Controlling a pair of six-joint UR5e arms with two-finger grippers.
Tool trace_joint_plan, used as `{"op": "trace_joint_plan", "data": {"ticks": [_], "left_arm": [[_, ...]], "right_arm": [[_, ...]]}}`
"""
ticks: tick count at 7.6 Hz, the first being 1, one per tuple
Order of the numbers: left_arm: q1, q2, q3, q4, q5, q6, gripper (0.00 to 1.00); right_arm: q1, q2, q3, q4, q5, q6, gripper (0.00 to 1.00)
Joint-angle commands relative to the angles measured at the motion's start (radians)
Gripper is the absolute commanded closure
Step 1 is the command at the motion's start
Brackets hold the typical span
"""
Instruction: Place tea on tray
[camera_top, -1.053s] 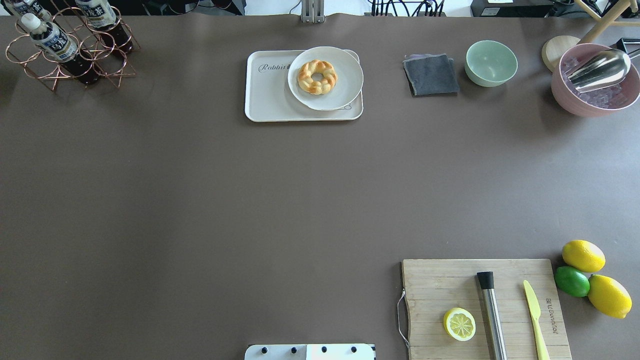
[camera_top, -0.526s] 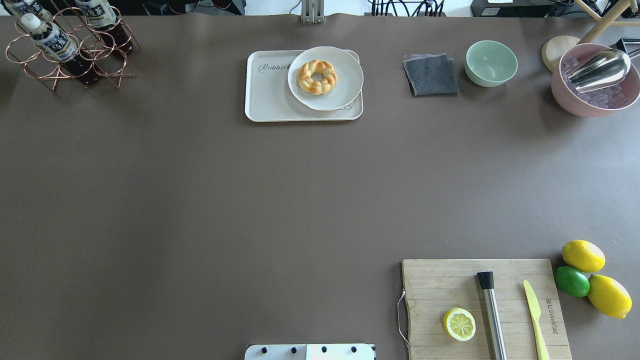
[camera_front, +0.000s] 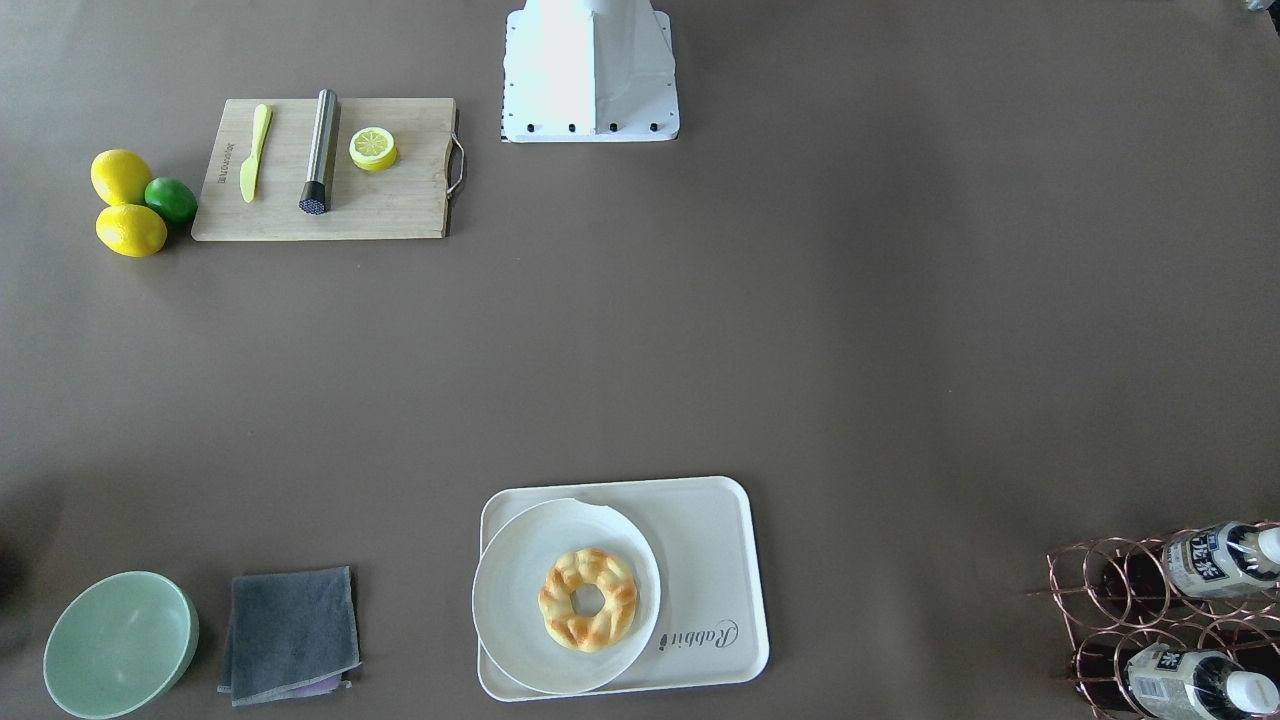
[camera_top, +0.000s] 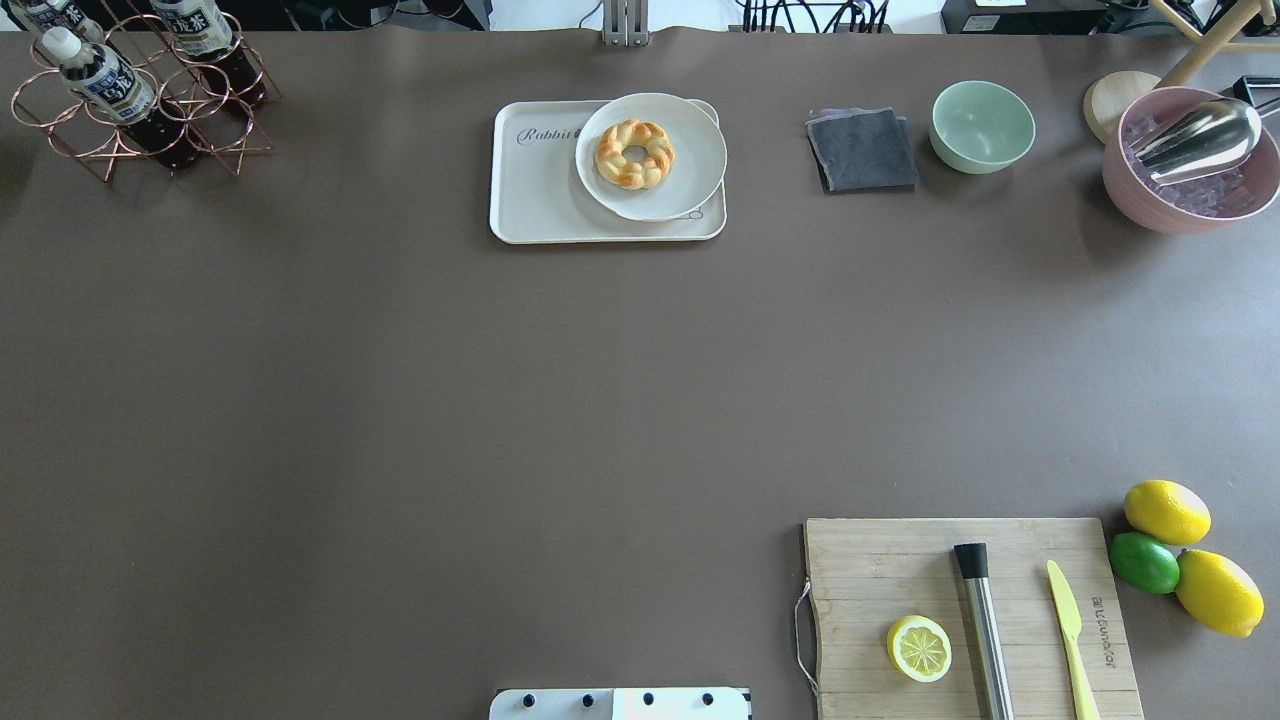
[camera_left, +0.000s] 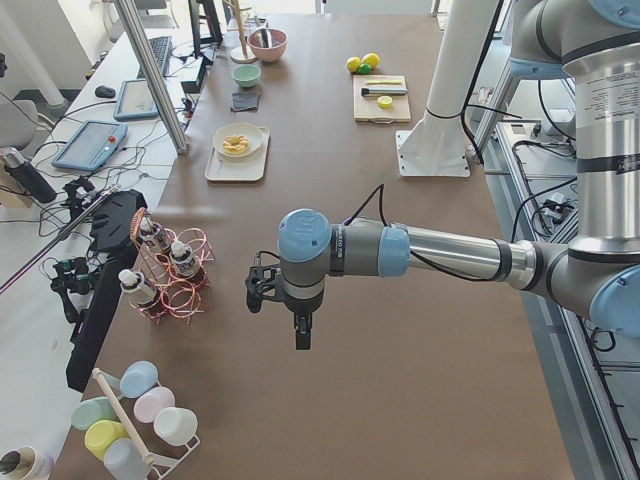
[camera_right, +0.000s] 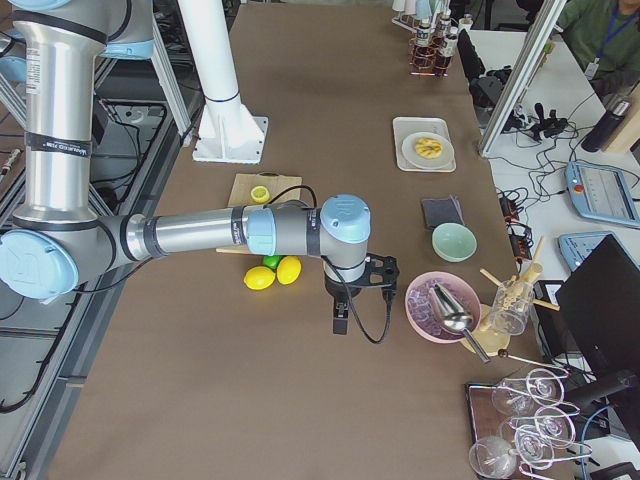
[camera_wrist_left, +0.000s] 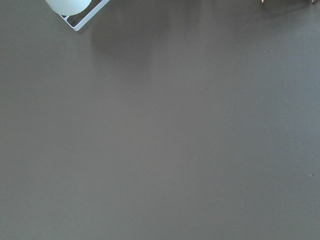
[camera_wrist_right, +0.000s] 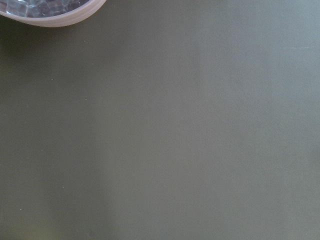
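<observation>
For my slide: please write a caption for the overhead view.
Tea bottles in the copper rack; the tray holds a plate with a doughnut; no arm in view.

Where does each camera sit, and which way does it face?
Front-facing: across the table, facing the robot's base; no arms.
Overhead: behind the base, looking forward; no arms.
Exterior left: left end; left gripper near.
Exterior right: right end; right gripper near pink bowl.
Left wrist: straight down, bare table; no fingers.
Right wrist: down; bowl rim at corner.
Shared: the four exterior views all show the tray.

Wire rack (camera_top: 104, 148) hems the tea (camera_top: 103, 84); plate (camera_top: 692, 168) half-covers tray (camera_top: 532, 192).
</observation>
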Motion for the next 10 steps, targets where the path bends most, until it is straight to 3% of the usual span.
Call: {"op": "trace_joint_plan", "data": {"ticks": [1, 2, 3, 6, 8, 10], "left_arm": [[-0.009, 0.053, 0.059, -0.317, -0.083, 0.004, 0.01], [-0.009, 0.066, 0.102, -0.518, -0.080, 0.004, 0.01], [-0.008, 0.058, 0.148, -0.572, -0.082, 0.005, 0.01], [-0.003, -0.009, 0.144, -0.560, -0.082, -0.007, 0.01], [0.020, -0.074, 0.145, -0.566, -0.080, -0.010, 0.00], [0.138, -0.184, 0.148, -0.578, -0.026, -0.208, 0.01]], "right_arm": [[0.033, 0.012, -0.012, 0.036, 0.076, -0.002, 0.00], [0.051, 0.003, -0.006, 0.048, 0.093, -0.026, 0.00], [0.052, -0.006, -0.017, 0.064, 0.089, -0.085, 0.00], [0.052, -0.005, -0.011, 0.074, 0.093, -0.115, 0.00], [0.052, -0.003, -0.020, 0.177, 0.096, -0.103, 0.00], [0.047, 0.015, -0.018, 0.185, 0.095, -0.103, 0.00]]}}
